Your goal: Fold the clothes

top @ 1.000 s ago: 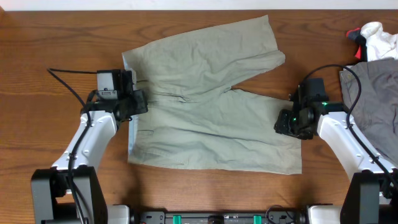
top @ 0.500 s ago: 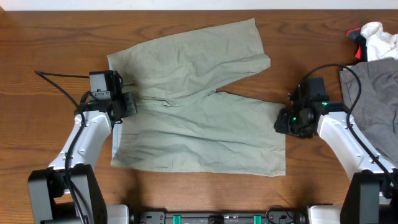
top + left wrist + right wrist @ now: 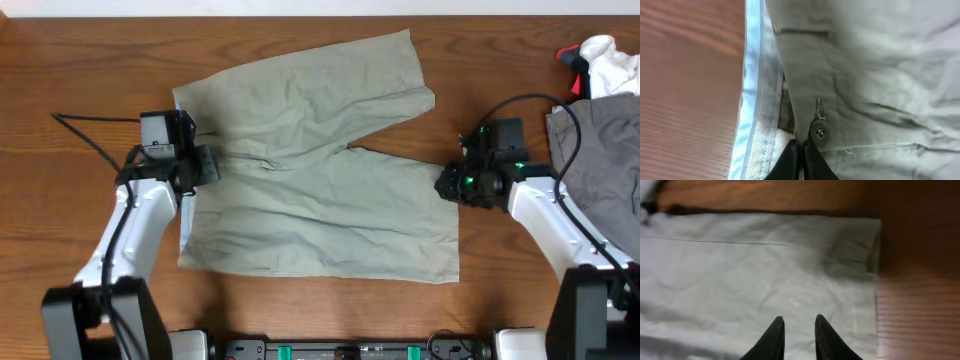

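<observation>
The left gripper (image 3: pixel 801 146) is pinched tight on the waistband of the shorts (image 3: pixel 310 190), just beside a small button (image 3: pixel 819 132), at the garment's edge toward the left of the overhead frame. The right gripper (image 3: pixel 797 324) hangs with its fingers a narrow gap apart over the hem end of the lower leg, near the cloth's right edge. The shorts lie spread flat mid-frame on the wooden table (image 3: pixel 70 70), one leg slanting to the upper centre, with a grey garment (image 3: pixel 600 170) and a white-and-red cloth (image 3: pixel 605 58) at far right.
</observation>
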Controlling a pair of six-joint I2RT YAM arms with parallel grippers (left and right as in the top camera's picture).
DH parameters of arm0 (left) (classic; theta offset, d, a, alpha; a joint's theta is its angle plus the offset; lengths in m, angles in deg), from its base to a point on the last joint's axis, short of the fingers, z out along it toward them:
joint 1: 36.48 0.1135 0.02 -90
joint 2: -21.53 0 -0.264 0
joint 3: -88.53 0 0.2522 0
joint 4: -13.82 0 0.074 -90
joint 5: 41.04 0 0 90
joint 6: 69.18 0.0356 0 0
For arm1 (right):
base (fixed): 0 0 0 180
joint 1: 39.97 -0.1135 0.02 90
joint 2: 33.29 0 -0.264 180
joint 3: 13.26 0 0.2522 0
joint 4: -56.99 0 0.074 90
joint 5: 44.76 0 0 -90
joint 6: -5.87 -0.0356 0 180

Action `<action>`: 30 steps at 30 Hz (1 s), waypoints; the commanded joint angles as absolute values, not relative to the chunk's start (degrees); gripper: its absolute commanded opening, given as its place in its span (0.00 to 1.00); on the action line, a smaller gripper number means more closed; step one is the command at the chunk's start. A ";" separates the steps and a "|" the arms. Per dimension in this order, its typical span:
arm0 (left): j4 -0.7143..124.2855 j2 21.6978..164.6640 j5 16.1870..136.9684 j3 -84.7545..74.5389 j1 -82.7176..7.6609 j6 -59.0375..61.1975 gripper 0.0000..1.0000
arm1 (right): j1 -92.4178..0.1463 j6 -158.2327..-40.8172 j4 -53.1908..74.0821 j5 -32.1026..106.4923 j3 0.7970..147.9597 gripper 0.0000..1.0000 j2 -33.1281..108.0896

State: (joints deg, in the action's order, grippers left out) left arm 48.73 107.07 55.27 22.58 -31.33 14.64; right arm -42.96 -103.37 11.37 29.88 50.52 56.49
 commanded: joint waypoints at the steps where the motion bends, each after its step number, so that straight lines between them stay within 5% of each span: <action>1: 49.75 104.99 54.83 20.42 -31.03 14.73 0.06 | -42.93 -105.16 11.53 33.45 50.46 0.18 59.79; 12: 52.84 107.90 44.47 20.46 -31.03 14.82 0.06 | -42.93 -109.67 13.45 37.16 50.43 0.06 71.83; 25: 49.78 120.78 37.93 20.49 -31.03 14.71 0.06 | -42.93 -110.02 12.58 38.41 50.43 0.06 73.53; 28: 48.88 121.28 37.93 20.40 -31.03 14.71 0.10 | -42.93 -110.02 12.29 38.58 50.43 0.12 73.53; 30: 49.27 120.91 37.93 19.55 -31.03 14.71 0.28 | -42.87 -110.02 12.16 38.56 50.46 0.28 73.51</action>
State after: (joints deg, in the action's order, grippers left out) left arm 49.29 121.21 41.06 21.36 -31.33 14.95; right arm -42.87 -109.80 13.12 30.71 53.84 68.33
